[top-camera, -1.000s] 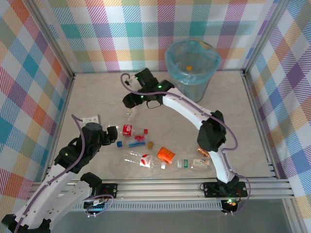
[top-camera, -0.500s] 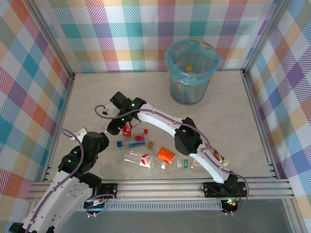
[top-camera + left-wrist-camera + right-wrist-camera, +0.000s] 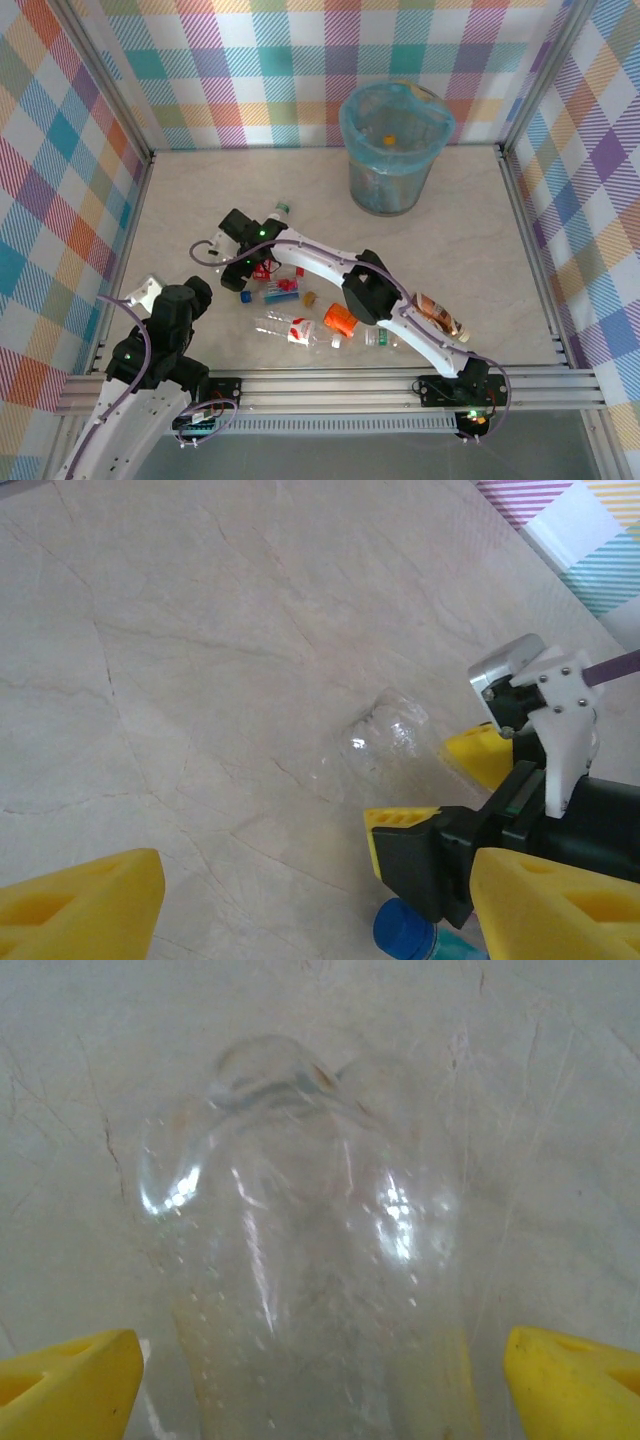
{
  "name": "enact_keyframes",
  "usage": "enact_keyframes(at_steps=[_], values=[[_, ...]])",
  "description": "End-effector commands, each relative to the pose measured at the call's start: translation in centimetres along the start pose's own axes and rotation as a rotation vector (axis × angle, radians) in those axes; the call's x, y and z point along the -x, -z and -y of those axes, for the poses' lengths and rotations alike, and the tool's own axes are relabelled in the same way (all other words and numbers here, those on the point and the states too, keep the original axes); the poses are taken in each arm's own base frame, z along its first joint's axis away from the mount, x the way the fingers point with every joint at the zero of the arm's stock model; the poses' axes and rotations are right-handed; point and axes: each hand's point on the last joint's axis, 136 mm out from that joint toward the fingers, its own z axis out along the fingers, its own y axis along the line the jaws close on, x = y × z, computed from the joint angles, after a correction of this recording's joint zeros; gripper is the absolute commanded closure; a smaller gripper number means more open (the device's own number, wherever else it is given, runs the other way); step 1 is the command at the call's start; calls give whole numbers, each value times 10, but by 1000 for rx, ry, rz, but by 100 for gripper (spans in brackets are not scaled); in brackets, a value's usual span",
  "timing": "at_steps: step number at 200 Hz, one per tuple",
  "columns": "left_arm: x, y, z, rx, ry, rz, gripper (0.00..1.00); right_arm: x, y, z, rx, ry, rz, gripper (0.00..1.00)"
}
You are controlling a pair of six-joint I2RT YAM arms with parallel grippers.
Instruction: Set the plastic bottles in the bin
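Lying between right fingers [image 3: 70, 1375]: clear bottle [image 3: 300, 1260]

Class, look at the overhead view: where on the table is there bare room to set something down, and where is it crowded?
Free: the table between bin, right wall and the brown bottle; also the far-left corner, bordered by left wall, back wall and the right arm. Crowded: the near centre, where bottles cluster under that arm.

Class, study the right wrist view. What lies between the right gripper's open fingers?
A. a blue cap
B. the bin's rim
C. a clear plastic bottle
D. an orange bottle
C: a clear plastic bottle sits between the right gripper's spread yellow fingers.
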Motion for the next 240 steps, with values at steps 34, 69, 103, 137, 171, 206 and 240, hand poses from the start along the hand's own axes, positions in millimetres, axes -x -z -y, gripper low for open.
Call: enact_keyframes(at_steps=[34,69,103,137,171,206,240], values=[[8,5,-3,12,-27,26,22,20,-8,-9,-86,179,38,5],[10,7,-3,10,-37,33,23,15,-18,-7,-117,210,20,9],[10,7,-3,8,-52,31,23,23,-19,-6,-136,215,48,23],[13,8,-2,6,-66,41,24,36,-11,-4,-154,229,84,34],[23,14,1,-2,-90,75,26,59,15,1,-192,258,142,42],[44,28,8,-22,-119,144,27,102,70,6,-249,267,271,44],[74,48,19,-26,-169,224,28,148,143,1,-256,280,447,45]])
